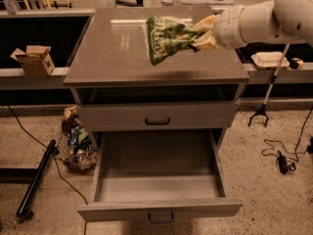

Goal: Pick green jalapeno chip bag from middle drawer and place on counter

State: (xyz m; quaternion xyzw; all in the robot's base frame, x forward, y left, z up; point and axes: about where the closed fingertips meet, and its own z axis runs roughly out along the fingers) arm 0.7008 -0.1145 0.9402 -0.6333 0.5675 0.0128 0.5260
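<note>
The green jalapeno chip bag point(165, 38) hangs crinkled in the air over the right middle of the counter point(110, 50). My gripper point(199, 36) comes in from the right on a white arm and is shut on the bag's right end. The middle drawer point(159, 182) is pulled fully open below, and its grey floor is bare. The upper drawer front point(122, 115), with its black loop handle, is closed. The white bowl is hidden behind the bag.
A cardboard box point(35, 60) sits on the left ledge. A wire basket of items point(76, 143) stands on the floor left of the cabinet, beside a black pole point(36, 177). A white tray point(269, 59), a grabber tool point(261, 112) and cables point(281, 158) are at the right.
</note>
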